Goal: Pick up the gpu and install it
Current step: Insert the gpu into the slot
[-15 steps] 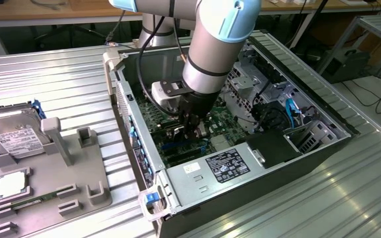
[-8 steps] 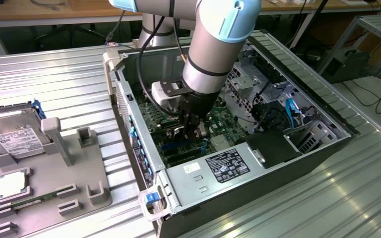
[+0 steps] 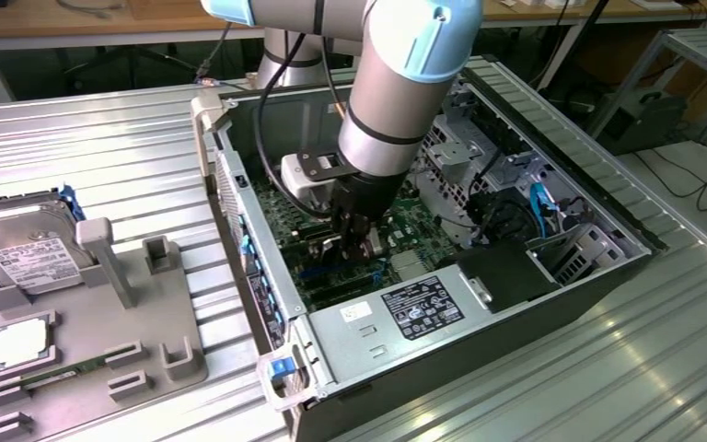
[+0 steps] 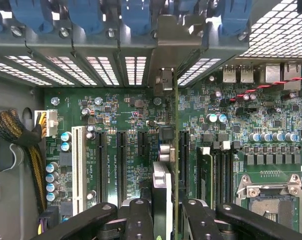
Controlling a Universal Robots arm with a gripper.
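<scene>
Your gripper [image 4: 163, 210] is clamped on the gpu [image 4: 162, 185], holding it edge-on over the motherboard [image 4: 116, 120] inside the open computer case [image 3: 550, 304] — card upright so its edge can meet an expansion slot [image 4: 184, 160]. Its bracket end [image 4: 165, 80] points toward the rear slot openings — whether the card is seated yet, you can't tell

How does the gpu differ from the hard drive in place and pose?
The gpu stands on edge inside the computer case, over the motherboard; the hard drive stands on edge in the grey holder outside it. The gripper grips the gpu; nothing touches the hard drive. The hard drive shows a white label; the gpu is seen edge-on. Both are flat parts.
</scene>
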